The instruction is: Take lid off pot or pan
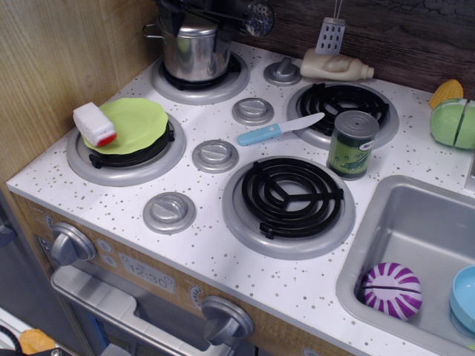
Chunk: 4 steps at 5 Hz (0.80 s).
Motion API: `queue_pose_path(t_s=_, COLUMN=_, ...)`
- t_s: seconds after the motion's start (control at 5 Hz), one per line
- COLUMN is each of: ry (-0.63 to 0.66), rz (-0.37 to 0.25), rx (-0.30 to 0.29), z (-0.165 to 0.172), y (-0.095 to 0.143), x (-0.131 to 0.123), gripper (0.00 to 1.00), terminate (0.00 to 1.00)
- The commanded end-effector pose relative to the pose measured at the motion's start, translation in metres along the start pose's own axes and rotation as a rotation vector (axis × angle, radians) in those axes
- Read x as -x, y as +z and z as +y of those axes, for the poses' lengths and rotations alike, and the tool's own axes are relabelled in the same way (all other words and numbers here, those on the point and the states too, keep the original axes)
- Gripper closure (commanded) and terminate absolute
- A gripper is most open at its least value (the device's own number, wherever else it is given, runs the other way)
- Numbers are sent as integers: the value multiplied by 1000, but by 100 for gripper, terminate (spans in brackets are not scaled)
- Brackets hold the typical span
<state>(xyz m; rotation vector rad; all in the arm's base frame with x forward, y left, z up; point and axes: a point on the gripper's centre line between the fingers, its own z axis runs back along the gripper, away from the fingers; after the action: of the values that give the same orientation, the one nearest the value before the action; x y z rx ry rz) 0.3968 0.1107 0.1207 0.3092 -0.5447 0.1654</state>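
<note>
The steel pot (pixel 194 53) stands on the back left burner, one loop handle showing on its left. The lid (pixel 197 31) sits on it; only a strip of its shiny top shows. My gripper (pixel 199 10) is a dark shape at the top edge of the frame, right over the lid and covering its knob. Its fingers run out of the frame, so I cannot tell whether they are open or shut, or whether they touch the lid.
A green plate (pixel 132 124) with a white and red bottle (pixel 95 124) is on the front left burner. A blue-handled knife (pixel 278 130), a green-labelled can (pixel 352 144), a cream bottle (pixel 335 65) and a sink (pixel 415 222) holding a purple ball (pixel 391 290) lie to the right.
</note>
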Motion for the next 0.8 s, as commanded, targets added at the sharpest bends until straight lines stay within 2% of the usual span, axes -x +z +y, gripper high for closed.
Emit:
queue_pose_path(t_s=0.0, ry=-62, rz=-137, rx=21, z=27, y=-2, x=-39, gripper=0, terminate=0)
queue_pose_path(t_s=0.2, ry=-95, rz=-198, rx=32, z=31, y=-13, x=-49, gripper=0, terminate=0)
queue_pose_path(t_s=0.4, ry=-154, rz=-238, rx=48, z=37, y=-21, x=-63, gripper=0, terminate=0)
queue_pose_path(t_s=0.6, ry=-167, rz=-264, rx=55, z=39, y=-25, x=-67, gripper=0, terminate=0)
